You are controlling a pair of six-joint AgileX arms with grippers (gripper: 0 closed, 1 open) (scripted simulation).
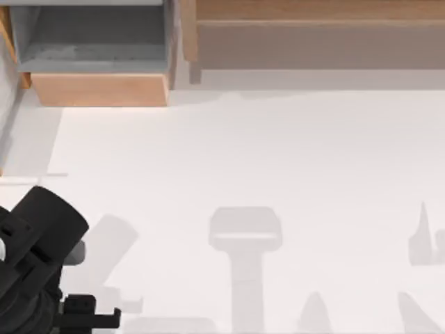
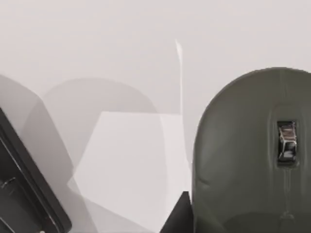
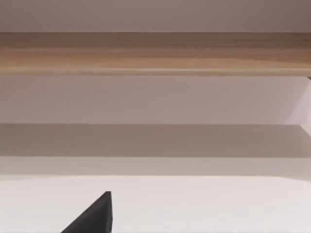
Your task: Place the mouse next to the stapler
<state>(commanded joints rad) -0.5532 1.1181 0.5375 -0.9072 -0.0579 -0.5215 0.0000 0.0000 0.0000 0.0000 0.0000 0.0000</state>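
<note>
Left wrist view puts the mouse in my left gripper, above the table, so next I must set it down beside the stapler.

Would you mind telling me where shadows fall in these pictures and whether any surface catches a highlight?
Top view: soft grey shadows lie across the white table along its near edge, beside the left arm. Left wrist view: overlapping grey shadows and a brighter patch lie on the table next to the mouse, whose scroll wheel glints. Right wrist view: a shadow band runs under the wooden ledge.
</note>
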